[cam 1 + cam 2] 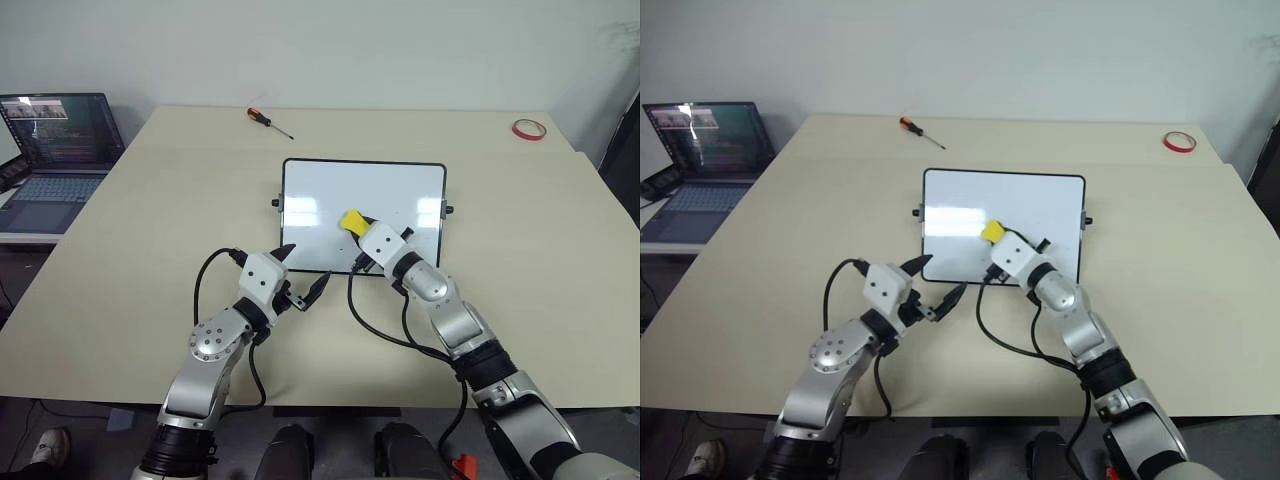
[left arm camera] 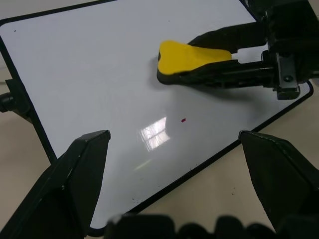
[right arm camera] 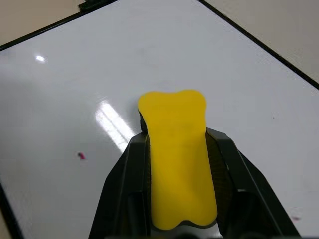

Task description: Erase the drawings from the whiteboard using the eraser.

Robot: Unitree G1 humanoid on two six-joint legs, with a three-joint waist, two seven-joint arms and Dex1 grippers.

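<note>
In the left eye view, the whiteboard (image 1: 363, 215) lies flat at the centre of the beige counter (image 1: 150, 230). The right pincer (image 1: 352, 222) reaches in from the lower right and is clamped on the yellow eraser (image 1: 350, 220), which sits on the board's middle. The left pincer (image 1: 300, 275) hangs at the board's lower left corner, its two black fingers spread apart. A screwdriver (image 1: 269, 121) lies above the board, a red tape ring (image 1: 529, 129) at the upper right, and a laptop (image 1: 55, 160) at the left edge.

In the left wrist view, the eraser (image 2: 187, 57) sits in the upper middle on the white surface, pinched between dark fingers (image 2: 224, 74), with one tiny red speck (image 2: 183, 120) of the drawings below it.

In the right wrist view, the eraser (image 3: 177, 154) fills the centre between both fingers (image 3: 124, 189); small red specks (image 3: 80, 156) remain at lower left.
</note>
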